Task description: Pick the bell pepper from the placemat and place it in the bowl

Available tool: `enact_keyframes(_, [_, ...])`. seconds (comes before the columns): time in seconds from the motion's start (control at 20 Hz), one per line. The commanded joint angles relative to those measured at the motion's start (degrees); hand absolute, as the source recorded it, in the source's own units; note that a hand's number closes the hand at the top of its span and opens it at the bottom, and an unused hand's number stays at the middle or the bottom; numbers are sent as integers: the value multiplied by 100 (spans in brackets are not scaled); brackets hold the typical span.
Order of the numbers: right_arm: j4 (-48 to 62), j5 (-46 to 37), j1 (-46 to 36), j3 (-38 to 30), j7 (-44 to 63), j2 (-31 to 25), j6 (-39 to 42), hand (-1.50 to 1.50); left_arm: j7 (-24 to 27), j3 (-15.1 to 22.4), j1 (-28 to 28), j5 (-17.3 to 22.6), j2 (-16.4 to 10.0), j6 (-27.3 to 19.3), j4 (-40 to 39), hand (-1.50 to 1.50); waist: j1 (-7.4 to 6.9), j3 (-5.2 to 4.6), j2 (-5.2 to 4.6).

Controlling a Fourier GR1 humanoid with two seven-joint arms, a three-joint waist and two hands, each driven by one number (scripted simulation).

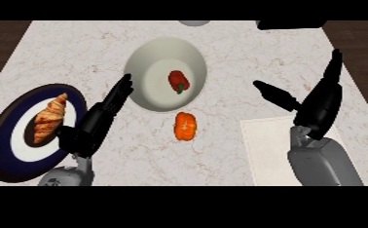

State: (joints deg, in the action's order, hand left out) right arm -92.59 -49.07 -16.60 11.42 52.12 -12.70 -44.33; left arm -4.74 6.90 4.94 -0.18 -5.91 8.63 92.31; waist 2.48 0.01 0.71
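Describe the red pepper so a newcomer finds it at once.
Find the big pale bowl in the middle of the counter. The red pepper lies inside it, green stem showing. Its lookalike, the orange vegetable, sits outside, nearer the robot.

Two peppers [179, 81] [186, 126]; one bowl [155, 56], plate [16, 162], croissant [50, 117]

Kitchen, no question: there's a pale, veined stone counter [86, 51] laid out with food, a croissant [49, 117] on a dark-rimmed plate [14, 149], a red pepper [178, 81] in a cream bowl [144, 93], and a placemat [269, 144] at the right.
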Motion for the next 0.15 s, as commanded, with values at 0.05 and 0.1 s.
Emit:
enact_keyframes(0.05, [-1721,931,1687,17,-592,-600,40,-150,48,9,-47,56,4,122,17,0,-123,2,-43])
enact_keyframes(0.1, [-2177,1113,1890,-128,-508,-823,199,-150,-77,-161,267,75,-105,146,-197,0,-73,1,-41])
